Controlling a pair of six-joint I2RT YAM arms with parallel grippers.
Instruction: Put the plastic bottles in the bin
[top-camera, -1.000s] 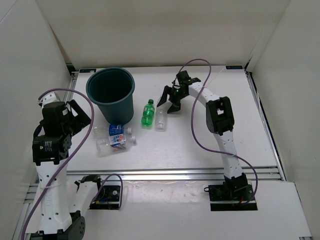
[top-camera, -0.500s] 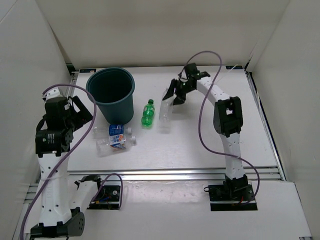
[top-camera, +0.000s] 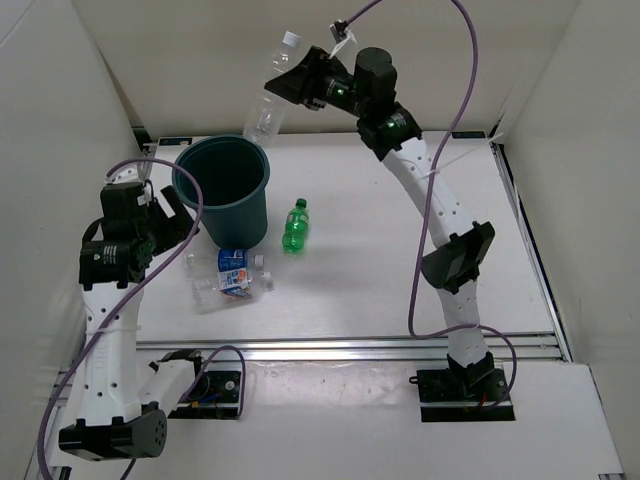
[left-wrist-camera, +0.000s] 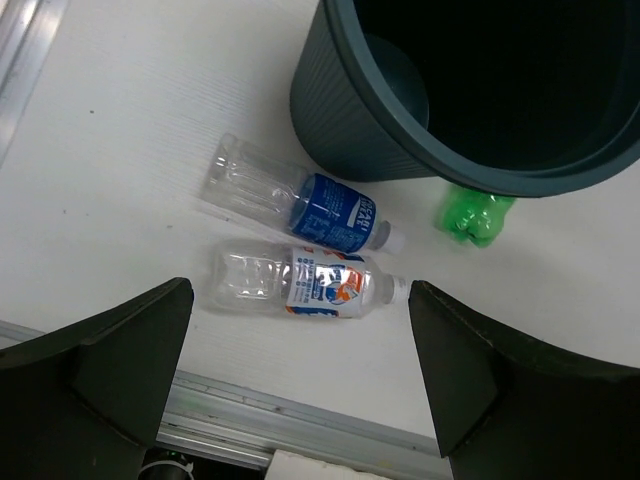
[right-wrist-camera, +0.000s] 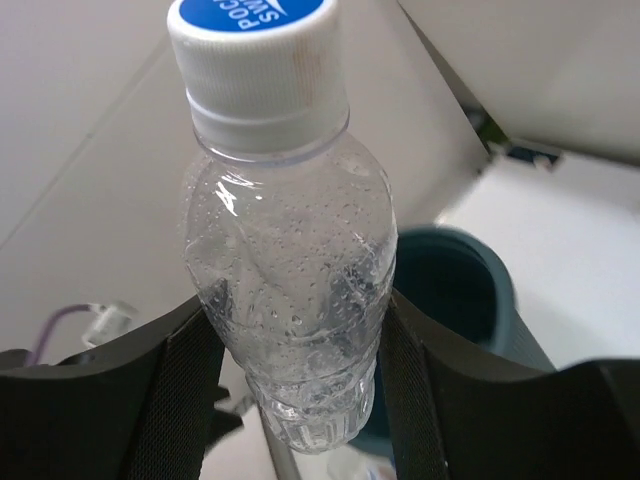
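My right gripper (top-camera: 283, 84) is shut on a clear unlabelled bottle (top-camera: 270, 102) with a white cap, held high above the far rim of the dark teal bin (top-camera: 222, 186). In the right wrist view the bottle (right-wrist-camera: 290, 270) sits between both pads, with the bin (right-wrist-camera: 455, 300) below. A green bottle (top-camera: 295, 226) lies right of the bin. Two clear bottles with blue-and-white labels (top-camera: 232, 276) lie in front of the bin; they show in the left wrist view (left-wrist-camera: 305, 210) (left-wrist-camera: 310, 283). My left gripper (left-wrist-camera: 300, 385) is open and empty above them, also in the top view (top-camera: 175, 232).
White walls close in the table on the left, back and right. A metal rail (top-camera: 350, 348) runs along the near edge. Purple cables loop from both arms.
My right gripper has lifted the clear bottle from the table right of the green bottle and swung it up and left, over the bin. My left arm sank slightly.
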